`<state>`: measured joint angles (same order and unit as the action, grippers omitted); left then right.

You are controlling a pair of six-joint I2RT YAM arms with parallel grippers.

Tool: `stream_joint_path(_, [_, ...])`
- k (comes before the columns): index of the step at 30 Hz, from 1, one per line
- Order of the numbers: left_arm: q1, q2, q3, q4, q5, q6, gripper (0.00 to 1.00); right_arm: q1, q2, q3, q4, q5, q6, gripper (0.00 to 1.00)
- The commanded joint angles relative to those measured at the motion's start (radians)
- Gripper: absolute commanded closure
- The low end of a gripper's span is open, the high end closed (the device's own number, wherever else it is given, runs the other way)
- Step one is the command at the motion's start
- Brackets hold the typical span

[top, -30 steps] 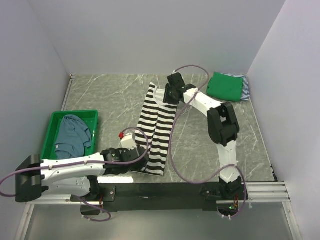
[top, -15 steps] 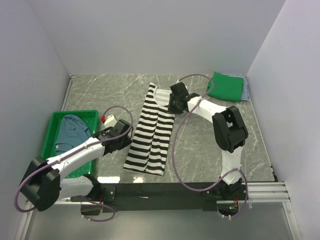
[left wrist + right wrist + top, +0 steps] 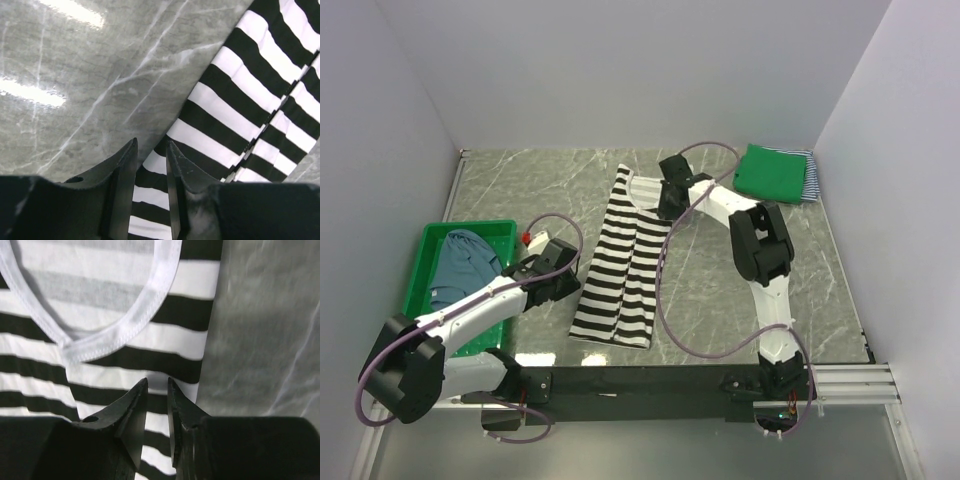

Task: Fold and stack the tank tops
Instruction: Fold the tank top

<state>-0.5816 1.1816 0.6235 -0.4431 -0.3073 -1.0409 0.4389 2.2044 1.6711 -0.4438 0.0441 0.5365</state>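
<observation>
**Spotter:** What moved in the last second?

**Me:** My left gripper (image 3: 151,145) has left the near hem of the black-white striped tank top (image 3: 620,270). It is now at the top's left edge, about midway along. My right gripper (image 3: 157,381) has barely shifted and sits at the right edge, just below the white neckline trim. The top lies flat, lengthwise, mid-table, and its near end is spread a little wider than before.

**Spotter:** Holding anything?

**Me:** No. Both pairs of jaws are down to a narrow slot above flat cloth, with nothing pinched. I'd judge I'm lining up the next fold.

**Spotter:** And the bin?

**Me:** The green bin (image 3: 470,227) on the left holds the crumpled dusty blue tank top (image 3: 460,270). In the far right corner the folded green tank top (image 3: 772,172) rests on the navy-white striped tank top (image 3: 811,180), so the stack is begun.
</observation>
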Motion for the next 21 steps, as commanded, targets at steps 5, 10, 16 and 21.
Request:
stream_joint_path(5, [0.014, 0.004, 0.016, 0.092, 0.060, 0.056, 0.63, -0.049, 0.201, 0.335, -0.205, 0.051, -0.104, 0.69])
stream_joint_path(10, [0.019, 0.032, 0.041, 0.125, 0.114, 0.073, 0.60, -0.078, 0.272, 0.502, -0.224, 0.011, -0.150, 0.65])
stream_joint_path(16, [0.019, 0.020, 0.021, 0.195, 0.200, 0.093, 0.51, -0.083, 0.141, 0.437, -0.153, -0.009, -0.181, 0.55])
stream_joint_path(21, [0.019, 0.007, -0.005, 0.124, 0.188, 0.071, 0.42, -0.081, -0.085, 0.291, -0.090, -0.027, -0.130, 0.51])
